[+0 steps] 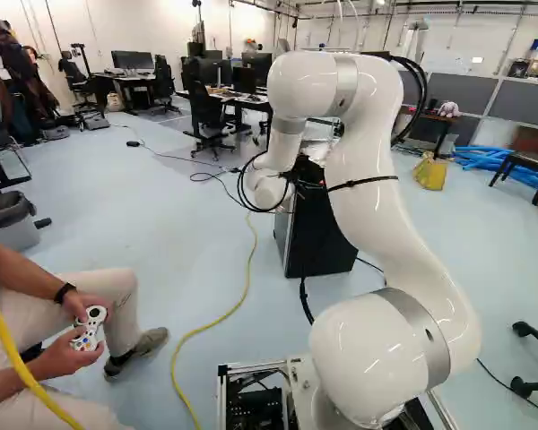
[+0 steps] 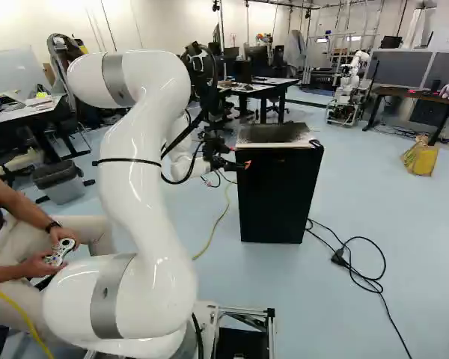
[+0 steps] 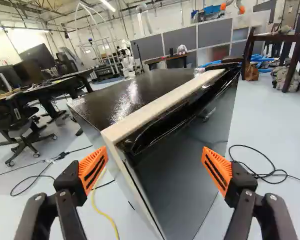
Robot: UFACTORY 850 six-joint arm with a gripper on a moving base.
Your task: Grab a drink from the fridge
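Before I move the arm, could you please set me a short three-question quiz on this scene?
1. True or false: the fingers stand apart.
2. In the right base view, the yellow bag is: a) left of the fridge, b) right of it, c) on top of it.
3. Fill in: in the left base view, a long yellow ____ winds left of the fridge.
Key: 1 true; 2 b; 3 cable.

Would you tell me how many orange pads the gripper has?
2, neither hidden: in the wrist view, one pad appears by the fridge's pale edge, the other pad before its dark face.
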